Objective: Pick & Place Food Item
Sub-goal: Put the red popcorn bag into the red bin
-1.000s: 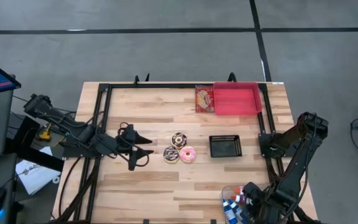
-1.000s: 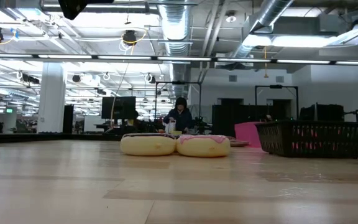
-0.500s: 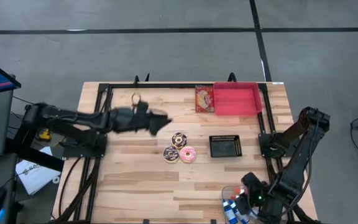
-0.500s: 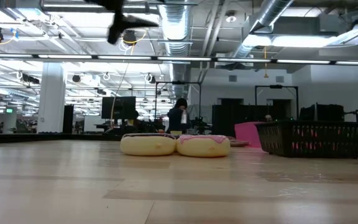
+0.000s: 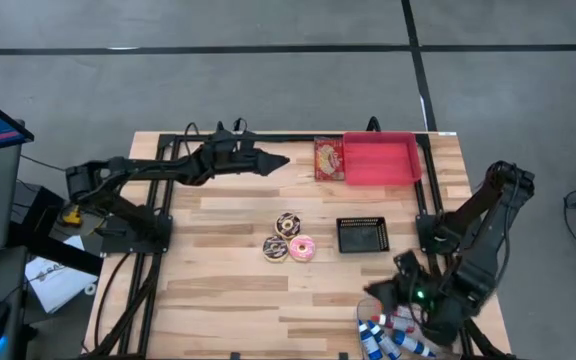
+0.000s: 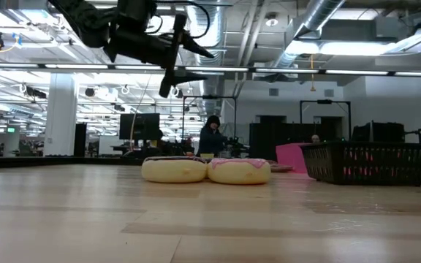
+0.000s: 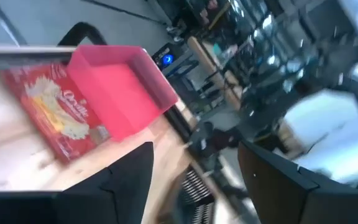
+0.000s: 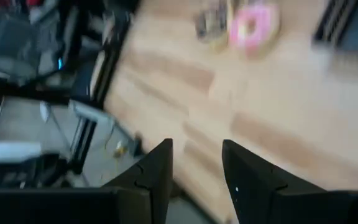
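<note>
Three ring doughnuts, one pink-iced, are clustered touching at mid-table beside a black basket. The left gripper is held empty above, fingers spread; the right gripper is parted, empty.

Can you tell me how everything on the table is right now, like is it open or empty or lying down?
Red plastic bin: upright, looks empty.
Red snack packet: lying flat beside the bin.
Black mesh basket: upright, looks empty.
Three doughnuts: lying flat, clustered together.
Left gripper: open, empty, raised above the table.
Right gripper: open, empty, near the table's front edge.
</note>
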`<state>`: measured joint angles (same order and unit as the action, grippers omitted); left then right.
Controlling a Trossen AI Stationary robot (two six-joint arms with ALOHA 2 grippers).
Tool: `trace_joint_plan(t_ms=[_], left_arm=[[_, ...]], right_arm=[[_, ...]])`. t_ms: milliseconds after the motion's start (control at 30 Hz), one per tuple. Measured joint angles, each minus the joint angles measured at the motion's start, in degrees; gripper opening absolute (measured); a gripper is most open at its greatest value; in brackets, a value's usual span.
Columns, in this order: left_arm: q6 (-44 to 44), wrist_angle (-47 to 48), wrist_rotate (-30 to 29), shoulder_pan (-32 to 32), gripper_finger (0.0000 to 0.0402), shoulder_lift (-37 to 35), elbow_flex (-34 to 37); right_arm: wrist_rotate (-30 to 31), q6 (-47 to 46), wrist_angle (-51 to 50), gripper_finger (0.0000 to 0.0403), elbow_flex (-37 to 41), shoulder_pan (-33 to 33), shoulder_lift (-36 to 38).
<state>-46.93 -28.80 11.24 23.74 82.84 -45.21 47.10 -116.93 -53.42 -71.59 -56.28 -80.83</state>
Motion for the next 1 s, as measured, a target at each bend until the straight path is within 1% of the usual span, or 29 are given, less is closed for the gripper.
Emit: trace_joint_plan(t_ms=[133, 233, 300, 333, 467, 533, 600, 667, 733, 833, 900, 1000], left_arm=[[9.4, 2.7, -0.6, -1.3, 0.0223, -4.1, 0.0], [16.5, 6.6, -1.6, -2.9, 0.0219, -9.2, 0.0], [21.4, 11.7, -3.0, -4.4, 0.0217, -13.4, 0.0], [23.5, 14.3, -4.4, -5.4, 0.0216, -15.6, 0.0], [32.7, 26.1, -12.9, -12.0, 0.0216, -24.0, 0.0], [35.9, 30.2, -18.6, -16.6, 0.0216, -27.7, -0.1], [37.5, 34.4, -24.5, -21.2, 0.0216, -30.8, 0.0], [37.7, 36.5, -30.2, -25.7, 0.0216, -33.1, -0.1], [37.4, 37.9, -35.1, -29.5, 0.0216, -34.6, 0.0], [36.2, 37.9, -40.1, -34.2, 0.0216, -35.9, 0.0], [35.6, 37.3, -42.5, -36.5, 0.0215, -36.0, -0.1], [34.4, 37.7, -45.4, -39.4, 0.0215, -35.8, 0.0]], right_arm=[[0.9, 9.7, -2.0, 0.0130, 0.0, 7.4, 1.3], [-0.8, 23.4, -1.7, 0.0126, 0.0, 15.3, 1.4], [-5.1, 34.1, -1.0, 0.0125, 0.0, 21.4, 1.1], [-8.4, 39.4, -0.6, 0.0124, 0.0, 24.6, 0.9], [-22.3, 59.4, 5.9, 0.0124, 0.0, 37.2, -1.3], [-27.6, 65.8, 8.4, 0.0124, -0.3, 42.7, -3.1], [-32.3, 70.7, 8.5, 0.0124, -1.6, 47.7, -5.9], [-35.0, 75.0, 7.2, 0.0124, -4.1, 51.6, -9.4], [-35.9, 78.9, 4.6, 0.0123, -7.6, 54.7, -13.1], [-35.7, 83.3, -1.4, 0.0123, -14.6, 58.0, -19.7], [-34.2, 85.8, -6.9, 0.0123, -20.2, 59.6, -24.5], [-30.1, 88.2, -15.9, 0.0123, -30.0, 61.4, -32.7]])
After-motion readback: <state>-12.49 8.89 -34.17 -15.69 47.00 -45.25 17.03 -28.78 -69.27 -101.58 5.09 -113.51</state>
